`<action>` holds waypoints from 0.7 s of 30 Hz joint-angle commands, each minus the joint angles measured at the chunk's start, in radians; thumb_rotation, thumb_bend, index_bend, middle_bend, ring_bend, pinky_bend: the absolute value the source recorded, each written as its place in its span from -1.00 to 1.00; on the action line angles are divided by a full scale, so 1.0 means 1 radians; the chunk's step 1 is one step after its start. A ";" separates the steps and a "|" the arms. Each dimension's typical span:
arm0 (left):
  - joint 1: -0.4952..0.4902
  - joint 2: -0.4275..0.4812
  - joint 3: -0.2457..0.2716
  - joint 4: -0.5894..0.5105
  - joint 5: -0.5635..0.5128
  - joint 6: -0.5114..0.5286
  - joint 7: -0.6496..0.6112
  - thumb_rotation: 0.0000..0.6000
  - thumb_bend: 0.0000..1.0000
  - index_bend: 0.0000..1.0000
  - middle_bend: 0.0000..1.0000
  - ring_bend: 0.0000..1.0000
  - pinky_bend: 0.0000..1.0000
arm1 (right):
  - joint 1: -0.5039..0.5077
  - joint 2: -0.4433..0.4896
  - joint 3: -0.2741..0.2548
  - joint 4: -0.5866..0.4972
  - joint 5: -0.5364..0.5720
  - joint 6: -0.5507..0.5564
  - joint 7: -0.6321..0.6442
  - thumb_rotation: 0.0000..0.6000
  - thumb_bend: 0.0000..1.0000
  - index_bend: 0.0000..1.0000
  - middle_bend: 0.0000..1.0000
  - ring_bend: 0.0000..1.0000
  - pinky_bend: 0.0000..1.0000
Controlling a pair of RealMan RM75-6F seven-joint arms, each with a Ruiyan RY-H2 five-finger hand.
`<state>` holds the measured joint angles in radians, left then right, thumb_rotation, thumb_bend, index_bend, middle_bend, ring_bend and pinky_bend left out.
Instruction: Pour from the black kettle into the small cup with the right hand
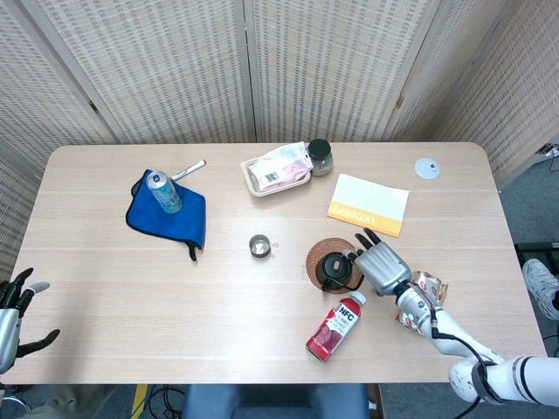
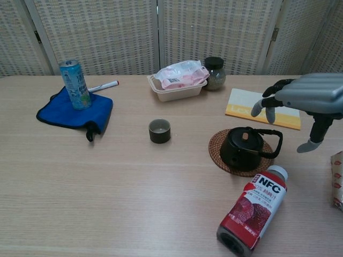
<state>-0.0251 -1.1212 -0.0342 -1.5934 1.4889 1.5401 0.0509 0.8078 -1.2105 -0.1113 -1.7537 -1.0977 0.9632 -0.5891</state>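
Right hand (image 2: 306, 101) spread above black kettle (image 2: 242, 148); holding nothing.

Right robot hand (image 2: 300, 104) above and right of black kettle (image 2: 242, 148), fingers spread, not touching handle. Bare counter (image 2: 134, 182) between kettle and small cup (image 2: 159, 130): open lane. Juice bottle (image 2: 252, 209) lies just in front of kettle's woven mat (image 2: 236, 166). Yellow booklet (image 2: 262, 108) behind. Snack packet (image 2: 337, 179) at right edge.

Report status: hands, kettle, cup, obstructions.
Right robot hand open, above kettle handle, no grip. Left robot hand open, off table edge. Kettle upright on coaster; cup clear. Juice bottle lying near kettle.
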 commanded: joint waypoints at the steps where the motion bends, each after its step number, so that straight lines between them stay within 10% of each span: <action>1: 0.001 -0.002 0.001 0.000 0.001 0.000 -0.001 1.00 -1.00 -0.49 -0.83 -0.69 -0.79 | -0.030 0.014 -0.004 -0.034 -0.087 0.049 -0.028 1.00 -1.00 -0.60 -0.39 -0.90 -1.00; 21: 0.018 -0.003 0.007 0.013 -0.003 0.010 -0.021 1.00 -1.00 -0.49 -0.83 -0.69 -0.79 | -0.084 -0.157 0.043 0.137 -0.126 0.055 -0.106 1.00 -1.00 -0.66 -0.75 -1.00 -1.00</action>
<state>-0.0077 -1.1241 -0.0272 -1.5804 1.4858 1.5495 0.0302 0.7246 -1.3618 -0.0729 -1.6215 -1.2244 1.0231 -0.6963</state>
